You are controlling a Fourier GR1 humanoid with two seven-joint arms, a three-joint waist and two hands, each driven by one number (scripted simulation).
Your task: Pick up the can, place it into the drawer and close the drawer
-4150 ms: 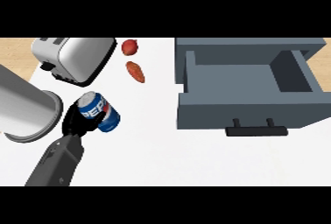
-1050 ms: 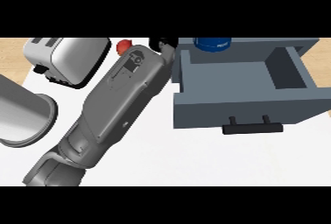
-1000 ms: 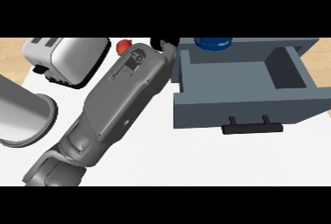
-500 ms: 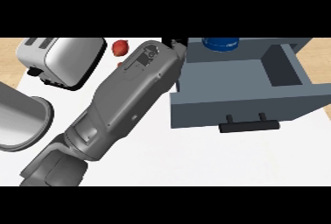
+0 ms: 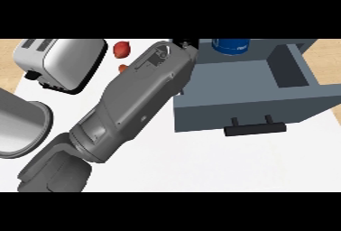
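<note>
Blue can above the open drawer is probably light, stiff and slick, so grab mid-body; hand mostly hidden, can't tell if it's clamped.

One view only, the head view. It looks steeply down on the white counter top from above and from the robot's side, lower edge nearest the robot. The large grey forearm comes in from the lower left and runs diagonally up toward the top centre, close to the lens and filling much of the middle. The open grey-blue box-shaped drawer sits upper right, its black handle facing the lower edge. The silver slotted toaster sits upper left, cut by the frame top. A grey rounded cylinder is cropped at the left edge. No second view shares the scene.
</note>
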